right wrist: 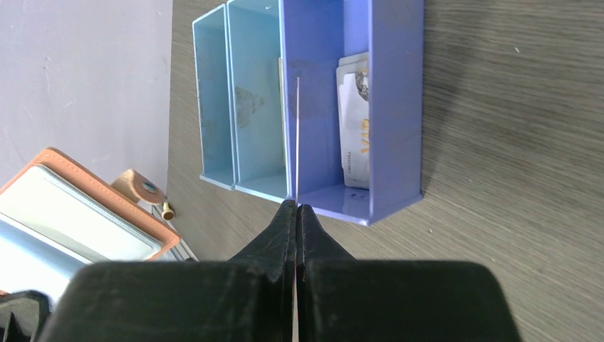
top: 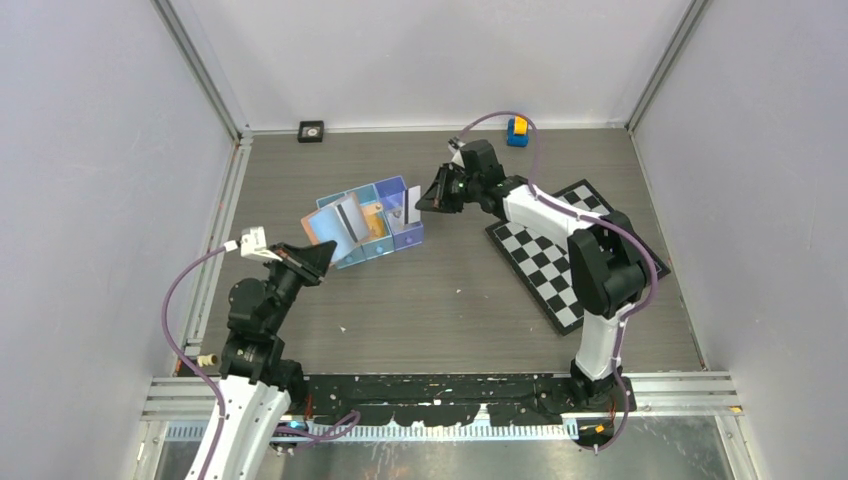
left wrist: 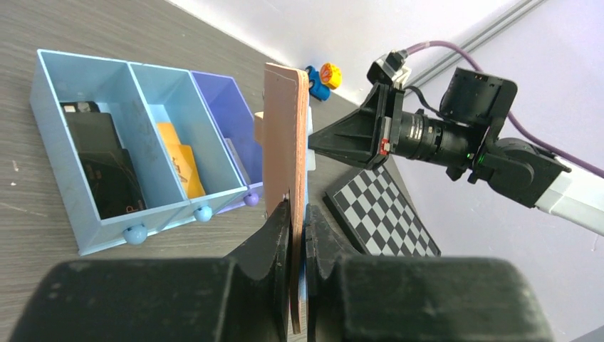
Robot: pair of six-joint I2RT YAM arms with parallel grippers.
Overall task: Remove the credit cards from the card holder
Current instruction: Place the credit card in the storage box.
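Note:
The tan card holder (top: 335,228) is open and held up off the table beside the blue divided tray (top: 392,240). My left gripper (top: 318,256) is shut on its edge, which shows as a brown slab (left wrist: 285,135) between the jaws of that gripper (left wrist: 298,214). My right gripper (top: 427,199) is shut on a thin pale card (top: 412,204), seen edge-on (right wrist: 297,135) over the tray's purple compartment from that gripper (right wrist: 296,208). Another pale card (right wrist: 354,132) lies in that compartment. A dark grey card (left wrist: 103,167) and an orange card (left wrist: 181,167) lie in the other compartments.
A checkered board (top: 560,250) lies on the table to the right, under the right arm. A small blue and yellow toy (top: 517,130) and a small black square object (top: 311,131) sit by the back wall. Grey walls close in the left, right and back sides.

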